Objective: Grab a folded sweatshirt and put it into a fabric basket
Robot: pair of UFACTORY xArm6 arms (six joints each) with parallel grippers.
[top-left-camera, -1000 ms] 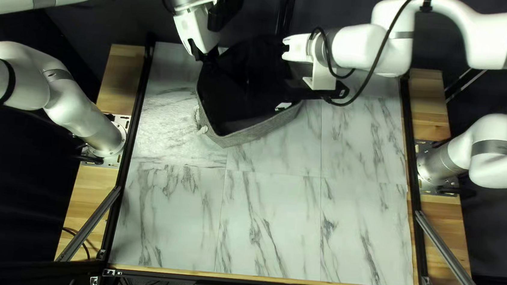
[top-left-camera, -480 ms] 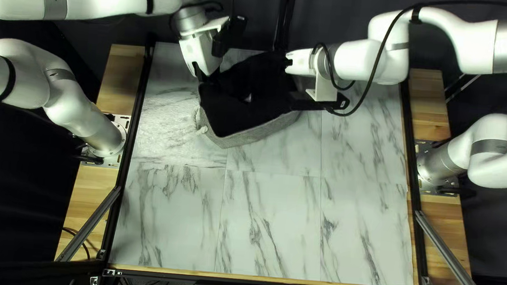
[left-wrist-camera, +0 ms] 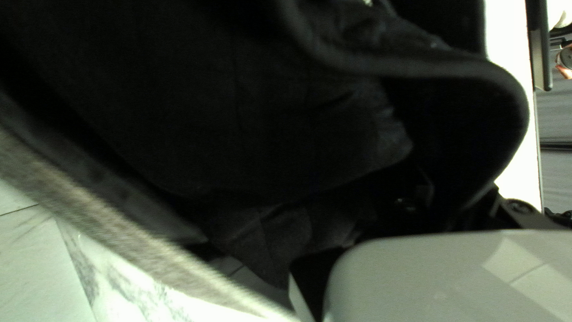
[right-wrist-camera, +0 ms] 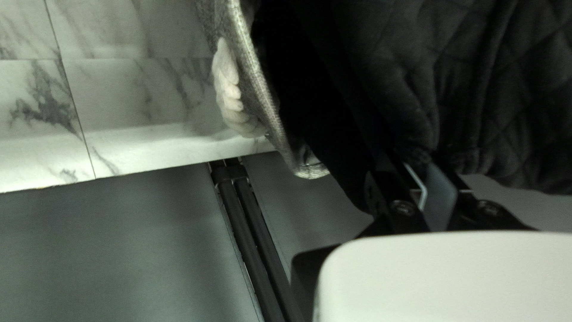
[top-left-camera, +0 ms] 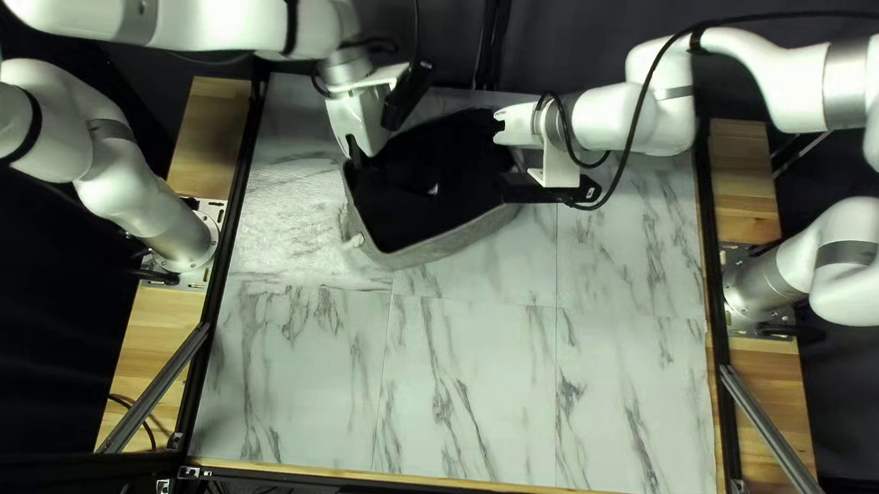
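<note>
Black quilted cloth, apparently the folded sweatshirt, lies in and over the mouth of the fabric basket, lifted already but, I'd judge, needing lowering and release. Its long axis seems to follow the basket's, rising rightward in the top left view, collar end unclear. Outward, the right gripper pinches its edge; whether the left gripper holds any, I can't tell.
</note>
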